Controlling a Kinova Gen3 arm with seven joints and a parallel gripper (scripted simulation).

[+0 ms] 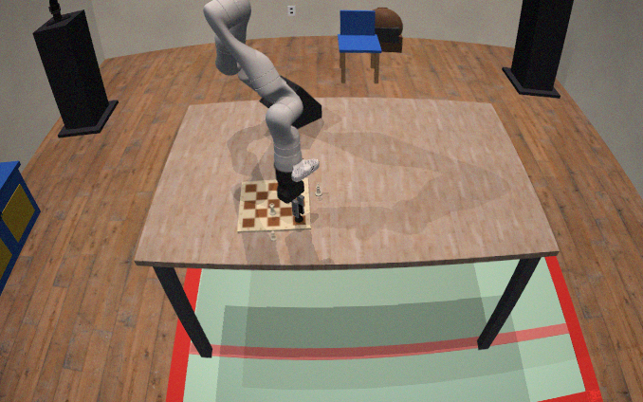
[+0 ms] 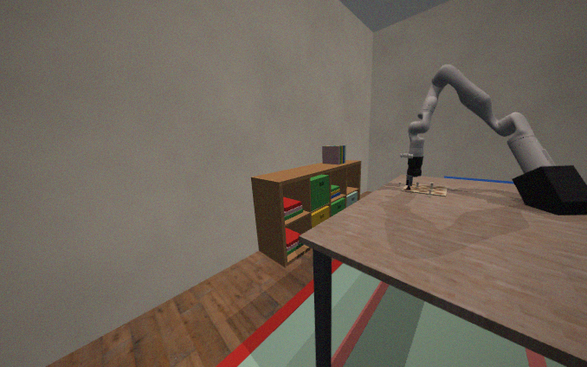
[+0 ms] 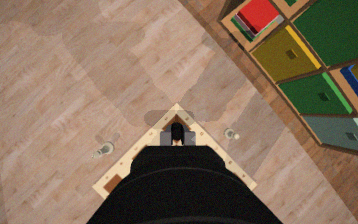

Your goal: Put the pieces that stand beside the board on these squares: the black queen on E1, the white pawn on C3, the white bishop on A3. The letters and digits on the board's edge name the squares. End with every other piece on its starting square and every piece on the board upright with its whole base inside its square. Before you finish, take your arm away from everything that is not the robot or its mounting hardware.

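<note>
My gripper [image 1: 298, 209] [image 2: 409, 182] [image 3: 176, 131] is shut on the black queen [image 1: 299, 218] [image 2: 409, 188] [image 3: 177, 130]. It holds the queen upright, low over the brown corner square at the front right of the board [image 1: 248, 230] [image 3: 100, 188] in the top view. I cannot tell if its base touches. The white bishop [image 1: 318, 191] [image 3: 105, 148] stands off the board's right side. The white pawn [image 1: 273, 235] [image 2: 400, 184] [image 3: 231, 133] stands just past the front edge. The edge letters are too small to read.
A white piece [image 1: 272, 209] [image 2: 417, 185] stands near the middle of the board. Another white piece [image 2: 431, 185] stands on the board toward the arm's base, hidden behind the gripper in the top view. A shelf [image 2: 268, 216] stands beyond the table.
</note>
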